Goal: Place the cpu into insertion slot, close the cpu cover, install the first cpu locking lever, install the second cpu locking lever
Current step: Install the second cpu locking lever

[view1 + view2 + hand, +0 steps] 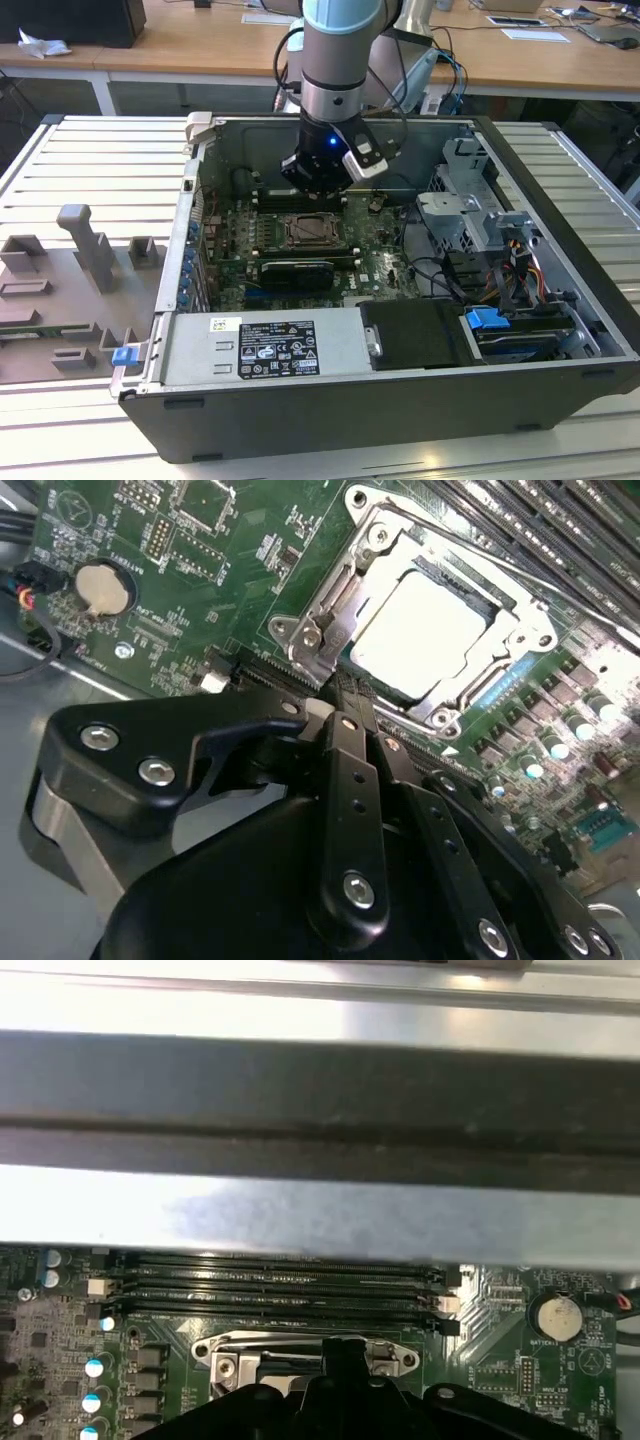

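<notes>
Exterior view: your black tool (pixel 318 188) hangs inside the open grey computer case (pixel 560 260), just above the far edge of the square grey-rimmed insertion slot (pixel 313 232) on the green circuit board (pixel 385 262).

Second wrist view: the pale silver square cpu (pixel 428 632) lies seated in the slot. The thin silver metal cpu cover (pixel 372 552) appears down around it. The tool's black fingers (pixel 348 770) are pressed together, gripping nothing, their tips at the cover's edge.

First wrist view: the tool (pixel 345 1360) sits at the cover (pixel 300 1345).

Judgement: you are at the cover-closing or first-lever step; levers need hooking under their catches.
</notes>
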Robot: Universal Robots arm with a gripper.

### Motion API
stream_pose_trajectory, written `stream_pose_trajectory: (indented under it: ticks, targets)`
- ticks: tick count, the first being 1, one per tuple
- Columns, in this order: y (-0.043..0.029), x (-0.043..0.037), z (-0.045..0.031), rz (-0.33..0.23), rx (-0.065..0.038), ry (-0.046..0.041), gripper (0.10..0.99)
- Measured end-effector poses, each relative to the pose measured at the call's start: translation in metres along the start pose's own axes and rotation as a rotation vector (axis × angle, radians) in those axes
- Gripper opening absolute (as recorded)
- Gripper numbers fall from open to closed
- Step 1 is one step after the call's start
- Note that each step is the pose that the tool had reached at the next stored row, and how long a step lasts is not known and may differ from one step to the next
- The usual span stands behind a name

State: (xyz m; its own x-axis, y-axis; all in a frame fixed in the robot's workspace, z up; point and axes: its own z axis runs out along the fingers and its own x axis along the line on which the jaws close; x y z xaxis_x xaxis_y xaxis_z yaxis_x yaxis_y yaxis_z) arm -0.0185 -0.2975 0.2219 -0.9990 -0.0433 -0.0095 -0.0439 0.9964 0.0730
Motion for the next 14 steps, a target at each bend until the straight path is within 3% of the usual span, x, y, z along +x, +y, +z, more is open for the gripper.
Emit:
stream_pose_trajectory:
  ticks: [2, 11, 14]
  targets:
    - [0.0006, -0.0001, -0.0086, 0.0, 0.0, 0.0, 0.106]
    - [-0.0139, 0.0005, -0.0106, 0.0, 0.0, 0.0, 0.106]
    - [-0.0145, 0.0006, -0.0153, 0.0, 0.0, 0.0, 0.106]
